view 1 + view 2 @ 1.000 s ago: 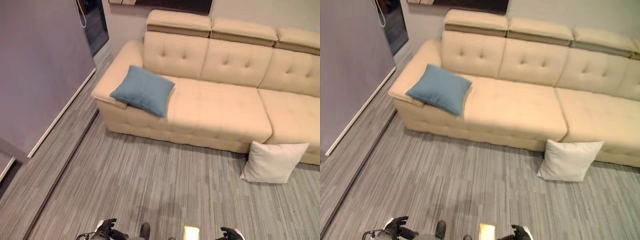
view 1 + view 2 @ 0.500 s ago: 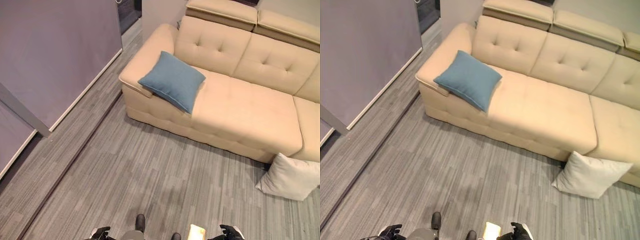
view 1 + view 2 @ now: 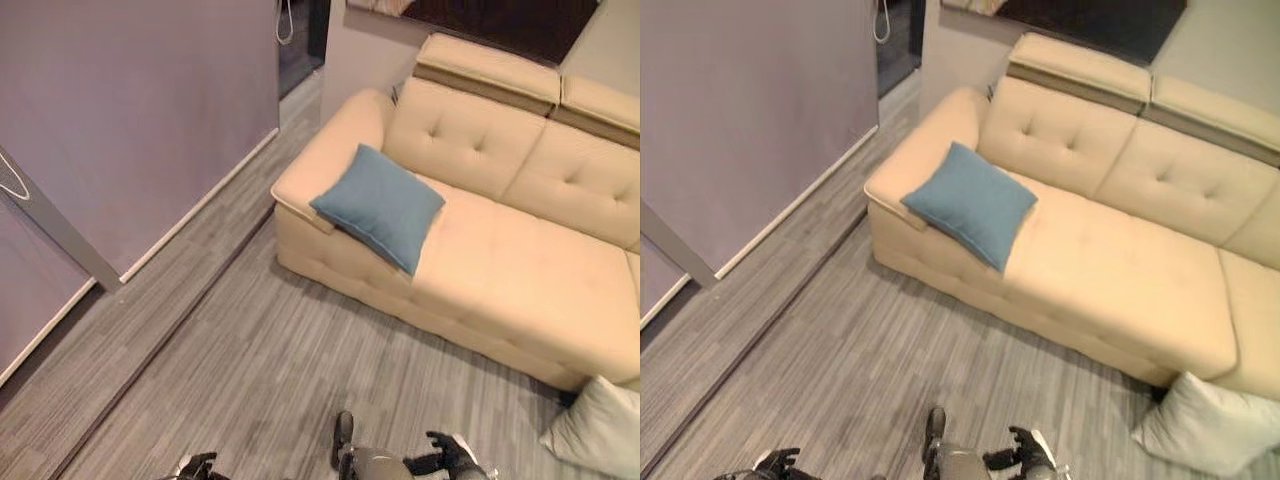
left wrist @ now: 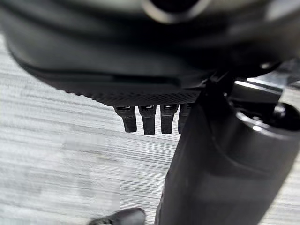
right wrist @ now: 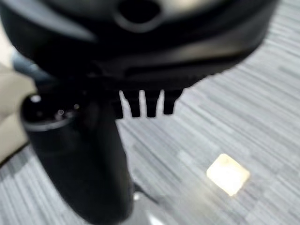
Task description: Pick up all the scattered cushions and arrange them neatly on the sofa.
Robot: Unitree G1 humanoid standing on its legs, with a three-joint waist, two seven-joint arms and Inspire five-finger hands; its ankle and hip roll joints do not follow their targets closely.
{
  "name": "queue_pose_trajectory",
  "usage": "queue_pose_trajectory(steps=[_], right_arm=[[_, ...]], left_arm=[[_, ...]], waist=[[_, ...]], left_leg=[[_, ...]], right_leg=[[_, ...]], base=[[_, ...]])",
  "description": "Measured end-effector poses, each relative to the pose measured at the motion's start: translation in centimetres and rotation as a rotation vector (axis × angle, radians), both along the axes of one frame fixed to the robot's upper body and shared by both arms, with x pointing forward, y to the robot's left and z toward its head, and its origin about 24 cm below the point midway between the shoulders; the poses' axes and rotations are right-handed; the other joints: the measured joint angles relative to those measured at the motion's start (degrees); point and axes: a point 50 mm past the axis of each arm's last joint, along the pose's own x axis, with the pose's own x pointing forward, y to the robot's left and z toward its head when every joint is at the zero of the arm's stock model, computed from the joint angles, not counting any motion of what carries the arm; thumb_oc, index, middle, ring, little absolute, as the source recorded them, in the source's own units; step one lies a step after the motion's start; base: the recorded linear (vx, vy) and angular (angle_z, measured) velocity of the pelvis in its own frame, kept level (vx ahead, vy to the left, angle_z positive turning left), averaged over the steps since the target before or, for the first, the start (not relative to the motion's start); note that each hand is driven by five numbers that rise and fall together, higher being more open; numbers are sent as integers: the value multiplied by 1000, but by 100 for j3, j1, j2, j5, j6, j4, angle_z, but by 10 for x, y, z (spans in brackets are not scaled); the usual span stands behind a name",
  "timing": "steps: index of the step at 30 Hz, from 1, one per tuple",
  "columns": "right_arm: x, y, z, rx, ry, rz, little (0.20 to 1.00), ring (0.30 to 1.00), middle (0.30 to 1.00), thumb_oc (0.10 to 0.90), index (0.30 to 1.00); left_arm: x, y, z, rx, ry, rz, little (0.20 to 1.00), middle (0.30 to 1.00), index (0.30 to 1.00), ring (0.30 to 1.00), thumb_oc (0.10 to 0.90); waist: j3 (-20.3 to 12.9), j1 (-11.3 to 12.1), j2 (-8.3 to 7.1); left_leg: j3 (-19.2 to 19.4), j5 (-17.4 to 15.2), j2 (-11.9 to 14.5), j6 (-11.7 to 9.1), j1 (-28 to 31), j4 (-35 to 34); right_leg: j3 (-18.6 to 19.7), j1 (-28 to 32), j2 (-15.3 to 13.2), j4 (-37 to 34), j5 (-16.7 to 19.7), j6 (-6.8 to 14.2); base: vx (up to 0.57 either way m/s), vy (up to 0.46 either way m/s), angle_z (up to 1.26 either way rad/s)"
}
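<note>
On the beige sofa (image 3: 520, 270), at its left end, a blue cushion (image 3: 379, 205) is seen lying tilted, w/ one corner leaned up against the armrest (image 3: 325, 160) and the rest on the seat. A white cushion (image 3: 1210, 425) is seen on the grey striped floor (image 3: 250, 370), propped against the sofa's front, well apart from the blue one and to the robot's right. A purple-grey wall (image 3: 130, 120) w/ a white skirting strip is shown on the left side of the sofa, a dark doorway beyond it.

Both hands are held low, nr the bottom edge of the head views, well apart from either cushion. Left hand (image 4: 150, 122): fingers seen in its wrist view as a straight row pointing at the floor, relaxed, nothing held. Right hand (image 5: 143, 105): same, fingers straight in a row over the floor, nothing gripped. A bright patch of light (image 5: 228, 174) is seen on the floor past the right hand.
</note>
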Motion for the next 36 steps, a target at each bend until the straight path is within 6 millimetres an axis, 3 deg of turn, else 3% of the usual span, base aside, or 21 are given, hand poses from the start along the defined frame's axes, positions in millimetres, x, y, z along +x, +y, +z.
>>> queue_pose_trajectory(steps=[2, 3, 4, 6, 7, 9, 11, 13, 15, 18, 19, 20, 21, 22, 24, 26, 27, 30, 32, 34, 36], right_arm=[[-5, 0, -2, 1, 25, -7, 900, 900, 900, 800, 900], [-6, -1, -2, -1, 23, -9, 900, 900, 900, 800, 900], [-4, -4, -1, -10, 18, -10, 900, 900, 900, 800, 900], [6, -7, 3, -19, -7, -4, 900, 900, 900, 800, 900], [11, -5, 3, -16, -17, -1, 900, 900, 900, 800, 900], [17, -2, 5, -15, -36, 25, 900, 900, 900, 800, 900], [22, -2, 6, -18, -41, 29, 900, 900, 900, 800, 900], [17, -3, 4, -25, -20, 23, 900, 900, 900, 800, 900], [11, -5, 3, -31, 5, 16, 900, 900, 900, 800, 900], [0, -5, 0, -31, 33, 13, 900, 900, 900, 800, 900], [-3, -2, -2, -22, 40, 13, 900, 900, 900, 800, 900], [-3, -2, -2, -22, 40, 13, 900, 900, 900, 800, 900], [-2, 1, -2, -6, 24, 9, 900, 900, 900, 800, 900], [2, -2, 1, -10, -9, -12, 900, 900, 900, 800, 900], [3, 0, 1, -11, -10, -2, 900, 900, 900, 800, 900], [8, 1, 2, -11, -27, -15, 900, 900, 900, 800, 900], [14, -1, 4, -20, -45, -8, 900, 900, 900, 800, 900], [18, -1, 5, -26, -44, 13, 900, 900, 900, 800, 900], [21, 0, 6, -30, -48, 26, 900, 900, 900, 800, 900], [24, -1, 7, -32, -61, 27, 900, 900, 900, 800, 900], [15, -1, 4, -32, -33, 20, 900, 900, 900, 800, 900]], left_arm=[[-5, -1, -1, -7, 12, 5, 900, 900, 900, 900, 800], [-2, -2, -1, -7, 1, 6, 900, 900, 900, 900, 800], [7, -3, 1, -9, -28, -1, 900, 900, 900, 900, 800], [19, -1, 5, -2, -63, -8, 900, 900, 900, 900, 800], [26, 1, 7, 4, -83, -14, 900, 900, 900, 900, 800], [31, 8, 11, 23, -96, -18, 900, 900, 900, 900, 800], [38, 11, 14, 35, -108, -25, 900, 900, 900, 900, 800], [41, 10, 14, 31, -114, -27, 900, 900, 900, 900, 800], [32, 7, 10, 20, -86, -21, 900, 900, 900, 900, 800], [13, 0, 3, 1, -27, -7, 900, 900, 900, 900, 800], [8, -1, 1, -7, -10, -6, 900, 900, 900, 900, 800], [8, -1, 1, -7, -10, -6, 900, 900, 900, 900, 800], [8, 1, 2, -5, -13, -9, 900, 900, 900, 900, 800], [10, 5, 3, 6, -14, -16, 900, 900, 900, 900, 800], [19, 11, 8, 24, -42, -29, 900, 900, 900, 900, 800], [28, 11, 10, 29, -63, -38, 900, 900, 900, 900, 800], [28, 11, 10, 29, -63, -40, 900, 900, 900, 900, 800], [29, 11, 10, 32, -63, -49, 900, 900, 900, 900, 800], [22, 11, 9, 35, -43, -43, 900, 900, 900, 900, 800], [13, 12, 6, 35, -19, -36, 900, 900, 900, 900, 800], [3, 13, 5, 35, 2, -17, 900, 900, 900, 900, 800]], waist=[[-39, 36, 17], [-87, 113, -196], [-67, 178, -213], [12, 224, -224], [49, 224, -271], [124, 196, -352], [254, 124, -368], [323, 151, -324], [343, 186, -244], [290, 225, -139], [225, 200, -40], [225, 200, -40], [147, 82, 31], [66, 28, -66], [-4, 13, -142], [26, 70, -98], [55, 87, -53], [61, 126, -30], [61, 141, -44], [63, 140, -56], [46, 114, -98]], left_leg=[[7, -115, 100, -227, -154, 727], [165, -284, -90, -638, -1103, 2682], [295, -251, -87, -729, -1691, 3674], [477, -282, 71, -674, -2286, 4111], [544, -285, 131, -669, -2446, 4016], [657, -253, 281, -658, -2520, 2894], [732, 127, 291, -679, -2629, 1616], [758, 616, 290, -721, -2702, 1108], [778, 850, 290, -686, -2744, 744], [813, 1405, 181, -219, -2239, 432], [936, 1383, 160, -112, -1831, 183], [936, 1383, 160, -112, -1831, 183], [962, 1313, 60, 92, -1547, 33], [1020, 1322, -76, 133, -1483, 35], [1039, 1216, -213, 287, -1414, 71], [1097, 1114, -226, 431, -1296, 70], [1129, 1086, -221, 438, -1175, 64], [1178, 949, -206, 292, -909, -40], [1327, 872, -208, 184, -863, -82], [1430, 791, -209, 130, -809, -86], [1418, 628, -189, 49, -583, -86]], right_leg=[[-19, 505, 182, -528, -25, -101], [14, 894, 105, -1069, 177, -294], [27, 944, 117, -1176, 169, -369], [15, 1032, 174, -1266, 128, -470], [14, 1120, 184, -1316, 103, -505], [13, 1416, 236, -1391, -35, -517], [-9, 1607, 230, -1438, -342, -378], [-3, 1730, 256, -1399, -374, -336], [85, 1880, 257, -1397, -500, -217], [356, 2222, 130, -1216, -821, 74], [319, 1864, -19, -14, -1165, 264], [319, 1864, -19, -14, -1165, 264], [325, 1302, -243, 1439, -1399, 509], [321, 954, -482, 2219, -1552, 706], [325, 598, -690, 2534, -1599, 788], [89, 305, -869, 2812, -1580, 779], [-15, 232, -910, 2828, -1581, 781], [-366, 230, -946, 1680, -1493, 695], [-956, 122, -1053, 648, -1187, 697], [-1184, 71, -1080, 243, -874, 806], [-1165, 229, -995, 105, -559, 701]], base=[[121, -128, 18], [62, -98, -4], [94, -81, -8], [119, -15, -7], [197, 26, -8], [268, 75, -9], [237, 112, 16], [183, 114, -4], [191, 146, -27], [274, 277, -60], [194, 278, -53], [138, 209, -47], [67, 127, -6], [70, 126, -5], [95, 142, 1], [118, 32, -14], [190, -4, -13], [173, -55, -10], [144, -65, -30], [168, -92, -27], [202, -147, -7]])
